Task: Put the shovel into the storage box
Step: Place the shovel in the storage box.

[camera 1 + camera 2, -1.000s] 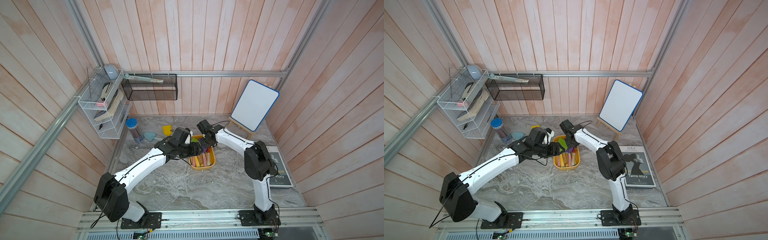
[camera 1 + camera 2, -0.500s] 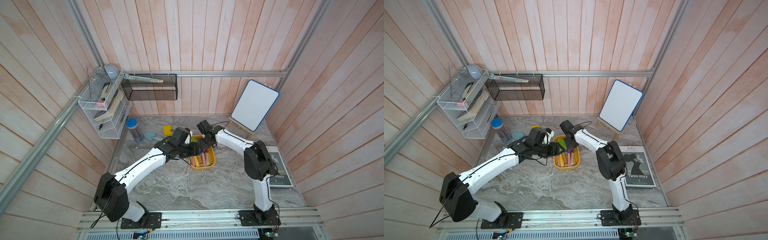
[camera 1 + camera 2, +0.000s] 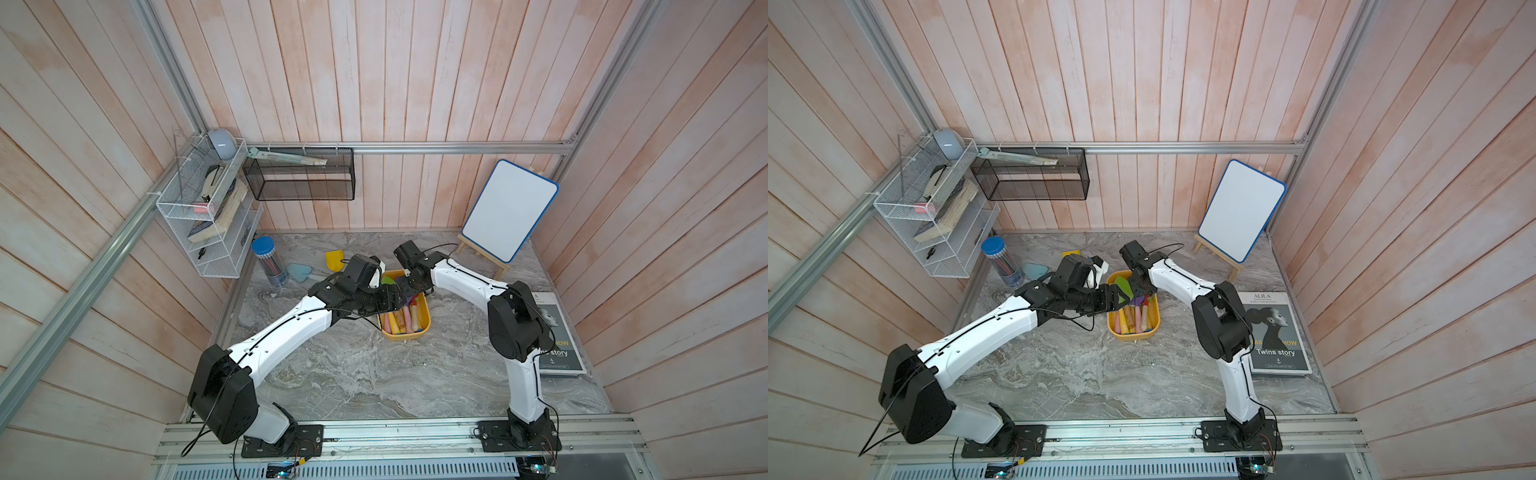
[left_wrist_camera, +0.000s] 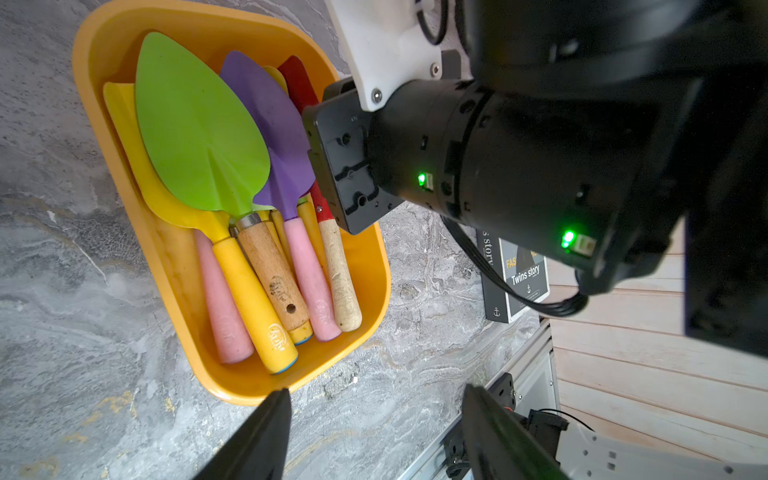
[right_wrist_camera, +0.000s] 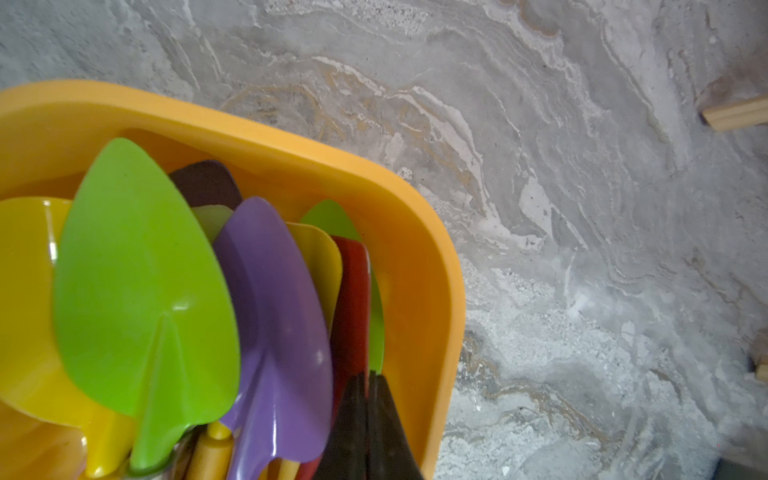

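The yellow-orange storage box (image 3: 415, 332) (image 3: 1119, 330) (image 4: 124, 166) (image 5: 415, 249) sits mid-table. Several shovels lie in it, a green one (image 4: 199, 124) (image 5: 137, 282), a purple one (image 4: 274, 133) and a red one (image 5: 353, 299) among them. Two more shovels lie on the table behind my left arm, one yellow (image 3: 334, 259) and one light blue (image 3: 299, 271). My left gripper (image 4: 376, 392) (image 3: 390, 299) hangs open and empty by the box's handle end. My right gripper (image 5: 368, 376) (image 3: 1142, 286) is shut, its tips down inside the box beside the red blade.
A pencil jar with a blue lid (image 3: 268, 262) stands at the back left. A whiteboard on an easel (image 3: 509, 210) is at the back right, and a book (image 3: 557, 336) lies by the right wall. A white wire rack (image 3: 208, 216) and a black mesh basket (image 3: 299, 178) hang on the walls.
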`<state>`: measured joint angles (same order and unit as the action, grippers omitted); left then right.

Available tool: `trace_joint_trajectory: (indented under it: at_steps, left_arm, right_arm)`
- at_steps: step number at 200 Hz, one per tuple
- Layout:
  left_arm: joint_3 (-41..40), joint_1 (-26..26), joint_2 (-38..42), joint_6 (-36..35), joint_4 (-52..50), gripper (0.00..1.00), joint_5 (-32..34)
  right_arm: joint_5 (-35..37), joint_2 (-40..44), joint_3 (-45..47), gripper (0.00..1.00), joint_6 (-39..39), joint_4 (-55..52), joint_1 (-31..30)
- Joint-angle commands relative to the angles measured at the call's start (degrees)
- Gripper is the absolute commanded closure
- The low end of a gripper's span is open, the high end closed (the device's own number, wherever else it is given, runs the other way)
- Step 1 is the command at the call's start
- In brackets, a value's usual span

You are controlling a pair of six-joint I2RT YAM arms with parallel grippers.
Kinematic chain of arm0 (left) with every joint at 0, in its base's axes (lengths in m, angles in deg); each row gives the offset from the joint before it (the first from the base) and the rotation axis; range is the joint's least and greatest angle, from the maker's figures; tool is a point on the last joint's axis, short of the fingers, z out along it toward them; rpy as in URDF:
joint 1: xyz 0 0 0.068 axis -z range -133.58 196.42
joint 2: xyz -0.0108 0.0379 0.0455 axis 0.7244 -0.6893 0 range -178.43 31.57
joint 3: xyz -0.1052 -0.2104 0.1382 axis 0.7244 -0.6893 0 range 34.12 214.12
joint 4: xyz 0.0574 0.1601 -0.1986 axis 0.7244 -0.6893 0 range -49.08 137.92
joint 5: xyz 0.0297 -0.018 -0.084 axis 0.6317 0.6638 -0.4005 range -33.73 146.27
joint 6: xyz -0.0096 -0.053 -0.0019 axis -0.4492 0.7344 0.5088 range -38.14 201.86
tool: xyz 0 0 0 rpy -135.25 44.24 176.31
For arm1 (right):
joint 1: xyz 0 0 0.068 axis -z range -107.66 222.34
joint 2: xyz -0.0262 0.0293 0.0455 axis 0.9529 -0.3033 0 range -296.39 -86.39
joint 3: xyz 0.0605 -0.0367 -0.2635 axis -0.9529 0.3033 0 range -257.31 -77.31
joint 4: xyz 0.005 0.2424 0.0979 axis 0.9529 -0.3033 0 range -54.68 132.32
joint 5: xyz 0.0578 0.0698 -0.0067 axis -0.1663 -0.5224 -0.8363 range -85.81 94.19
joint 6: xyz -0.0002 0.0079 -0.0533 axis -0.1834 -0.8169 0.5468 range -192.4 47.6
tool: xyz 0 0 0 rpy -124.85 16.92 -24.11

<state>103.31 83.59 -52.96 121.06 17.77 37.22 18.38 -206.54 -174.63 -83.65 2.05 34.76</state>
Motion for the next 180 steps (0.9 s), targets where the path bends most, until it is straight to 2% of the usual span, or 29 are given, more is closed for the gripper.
trace_joint_trajectory:
  at_steps: [1, 39, 65, 100, 146, 180]
  left_arm:
    - [-0.8, -0.2, -0.3, -0.7, 0.7, 0.30, -0.2]
    - [-1.0, -0.2, -0.4, -0.5, 1.1, 0.30, -0.5]
    - [-1.2, -0.2, -0.2, -0.4, 1.1, 0.30, -0.6]
    - [-0.9, -0.1, 0.0, -0.4, 1.0, 0.30, -1.0]
    - [-0.6, 0.0, 0.5, -0.7, 0.4, 0.30, -0.6]
    - [-0.9, 0.1, 1.3, -0.4, -1.9, 0.30, 3.0]
  right_arm:
    - [-0.7, -0.9, 0.9, 1.00, -0.6, 1.6, -0.1]
    - [0.3, -1.3, 0.9, 1.00, -0.9, 1.5, -0.1]
    - [0.3, -1.2, 0.8, 0.87, -1.0, 1.2, 0.0]
    - [0.7, -0.4, 0.3, 0.80, -1.2, 0.6, -0.1]
    - [2.5, 0.9, -1.3, 0.77, -1.4, -1.4, -0.1]
    - [3.4, 1.9, -0.9, 0.77, -1.8, -1.9, -0.1]
